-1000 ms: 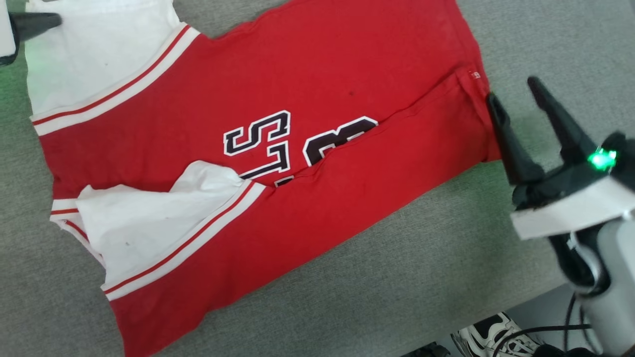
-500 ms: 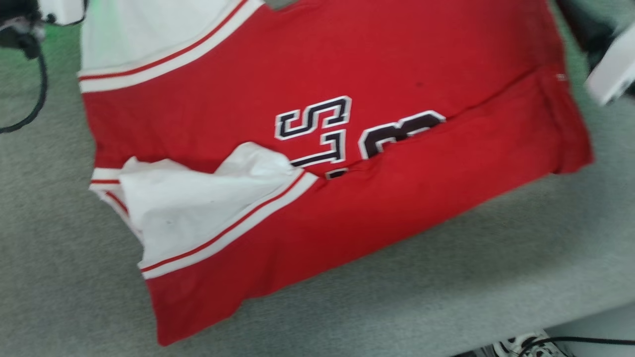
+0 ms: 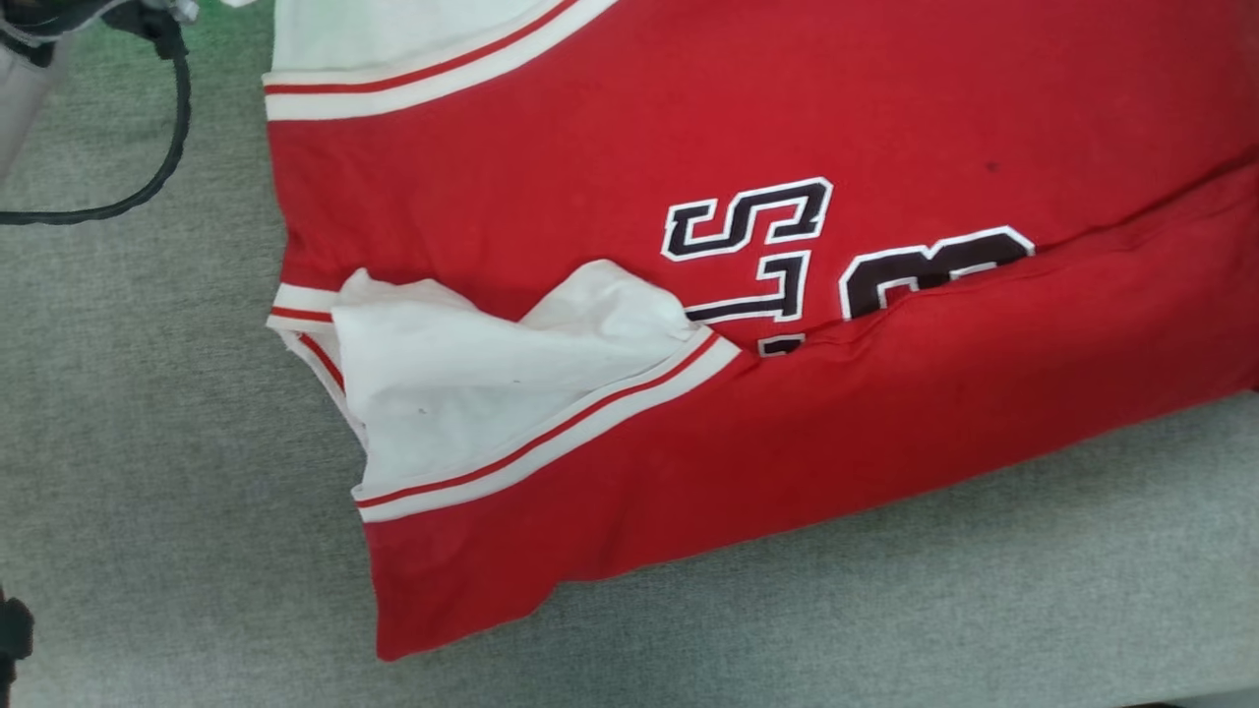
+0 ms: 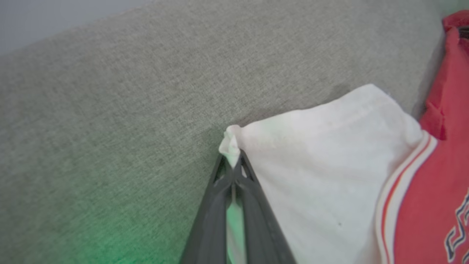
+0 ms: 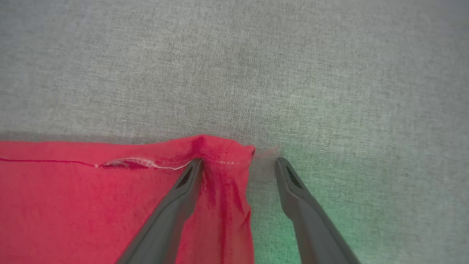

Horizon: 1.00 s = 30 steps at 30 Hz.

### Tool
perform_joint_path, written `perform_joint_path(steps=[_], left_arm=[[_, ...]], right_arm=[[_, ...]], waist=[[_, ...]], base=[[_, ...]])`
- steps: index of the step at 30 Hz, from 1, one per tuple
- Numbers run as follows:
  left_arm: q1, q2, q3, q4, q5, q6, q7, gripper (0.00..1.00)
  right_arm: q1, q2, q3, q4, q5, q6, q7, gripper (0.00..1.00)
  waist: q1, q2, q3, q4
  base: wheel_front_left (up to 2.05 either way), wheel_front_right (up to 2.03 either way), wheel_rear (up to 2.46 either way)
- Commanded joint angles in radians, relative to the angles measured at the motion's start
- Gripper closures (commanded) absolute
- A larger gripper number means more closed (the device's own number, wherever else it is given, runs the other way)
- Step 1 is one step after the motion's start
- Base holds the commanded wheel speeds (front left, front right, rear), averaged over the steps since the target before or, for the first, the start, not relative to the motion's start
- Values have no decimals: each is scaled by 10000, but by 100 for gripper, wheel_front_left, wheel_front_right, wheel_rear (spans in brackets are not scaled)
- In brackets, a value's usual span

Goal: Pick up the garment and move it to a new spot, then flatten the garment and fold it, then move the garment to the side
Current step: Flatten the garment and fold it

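The garment is a red shirt with white sleeves, lying spread on a grey cloth surface. Its near long edge is folded over the black-and-white letters, and a rumpled white sleeve lies on top at the near left. In the left wrist view my left gripper is shut on the corner of the other white sleeve, with a tuft of cloth sticking out past the tips. In the right wrist view my right gripper is open. The red hem corner lies between its fingers, on the surface.
The grey cloth surface has bare room to the left of and in front of the shirt. A black cable loops down from my left arm at the upper left. The surface's far edge shows in the left wrist view.
The whole head picture has shifted, so the camera has moved and the shirt now sits further right. My right gripper, open beside the hem a second ago, has left the head view.
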Motion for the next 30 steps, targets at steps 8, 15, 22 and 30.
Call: perform_joint_path(steps=[8, 15, 22, 30], left_arm=[[690, -230, 13, -413, -387, 27, -1460, 100], [1500, -17, 55, -1397, -920, 25, -2569, 100], [3223, 929, -219, -3588, -1348, 25, -3880, 100], [6060, 2098, -553, -5694, -1534, 24, -6020, 100]], right_arm=[[517, -335, 323, -144, 319, 0, -417, 100], [1204, -1015, 446, -817, 371, 0, -1030, 100], [3286, -2183, 292, -2231, 722, 0, -1566, 100], [6575, -2973, -937, -3295, 995, 0, -2500, 100]], waist=[[0, 0, -714, 478], [0, 0, -1856, 933], [0, 0, -3009, 1437], [0, 0, -3497, 1722]], base=[[0, 0, 0], [0, 0, 0], [0, 0, 0], [0, 0, 0]])
